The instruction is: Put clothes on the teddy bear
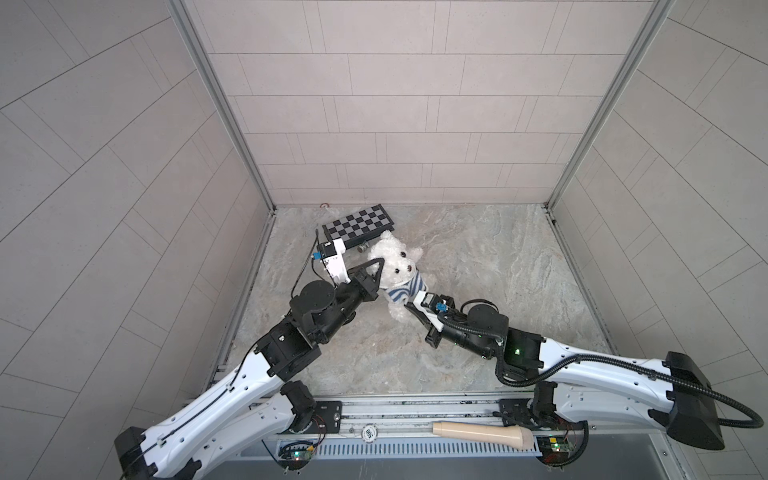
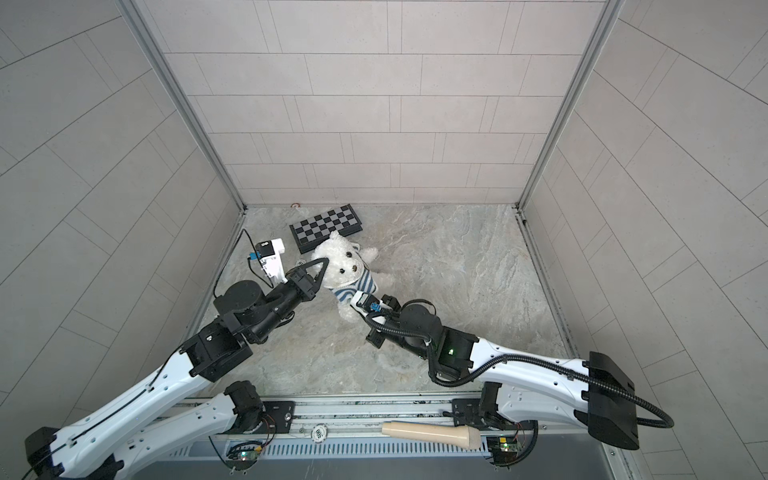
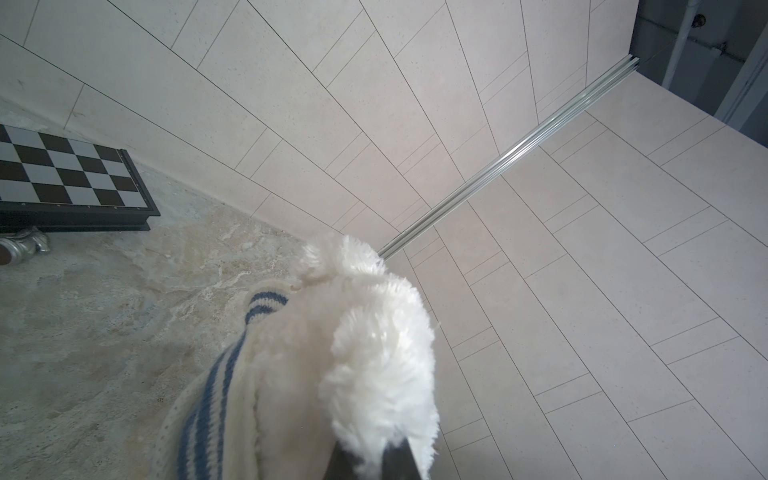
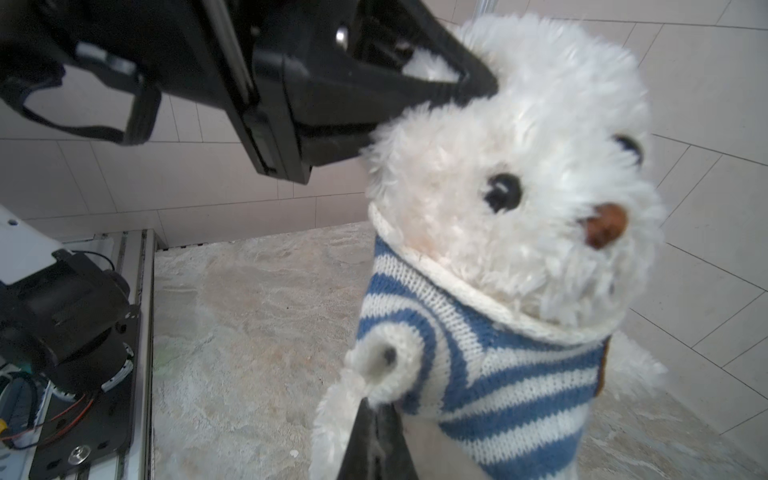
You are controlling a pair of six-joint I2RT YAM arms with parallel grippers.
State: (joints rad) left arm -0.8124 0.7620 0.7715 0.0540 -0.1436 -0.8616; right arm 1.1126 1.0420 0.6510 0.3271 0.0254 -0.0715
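The teddy bear (image 1: 399,259) (image 2: 343,259) is held upright over the marble floor, white and fluffy with dark eyes (image 4: 503,192). A blue-and-white striped shirt (image 1: 405,289) (image 4: 498,365) sits round its neck and chest. My left gripper (image 1: 380,262) (image 2: 325,262) (image 3: 374,457) is shut on the fur of the bear's head beside an ear, and it shows from the side in the right wrist view (image 4: 478,83). My right gripper (image 4: 376,419) (image 1: 406,306) is shut just under the sleeve opening (image 4: 382,357), pinching white fur of the bear's arm. In both top views its tips are hidden under the wrist camera.
A folded chessboard (image 1: 357,226) (image 2: 326,226) (image 3: 62,174) lies at the back left, close behind the bear. A small metal piece (image 1: 363,248) (image 3: 25,245) lies by its edge. A beige cylinder (image 1: 482,434) (image 2: 432,432) rests on the front rail. Tiled walls close three sides.
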